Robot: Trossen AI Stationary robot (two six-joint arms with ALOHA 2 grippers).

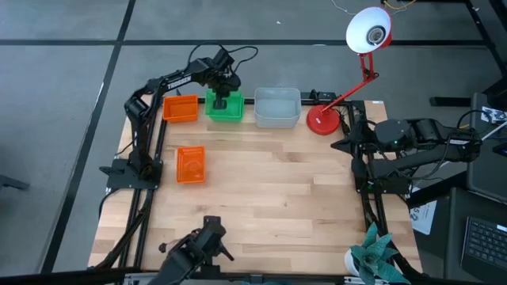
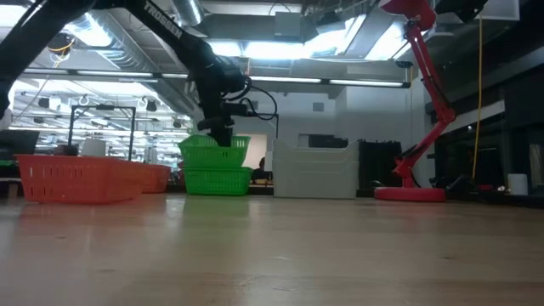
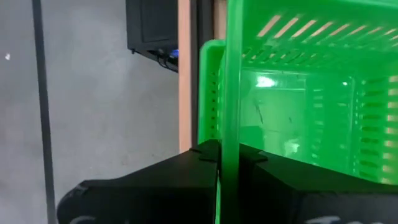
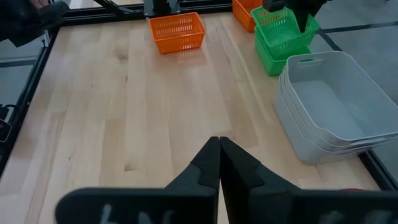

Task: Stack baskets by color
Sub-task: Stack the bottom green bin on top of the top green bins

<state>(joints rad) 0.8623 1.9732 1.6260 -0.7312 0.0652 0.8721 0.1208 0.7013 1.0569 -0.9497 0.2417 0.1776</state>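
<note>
My left gripper is shut on a green basket, over a second green basket that stands at the table's far edge. An orange basket stands to the left of the green ones, and a nested stack of grey-white baskets to their right. Another orange basket sits alone on the table's left part, bottom down. My right gripper is shut on nothing, held above the table's right side. My left gripper pinches one wall of the upper green basket at its rim, with one finger inside the basket and one outside. The fingers come slanting down from above. The basket hangs roughly level at the lower green basket's rim; whether the two touch, I cannot tell.
A desk lamp with a red base stands at the far right, and its white head reaches out beyond the far edge. The wide wooden table top lies bare in the middle and toward the near edge.
</note>
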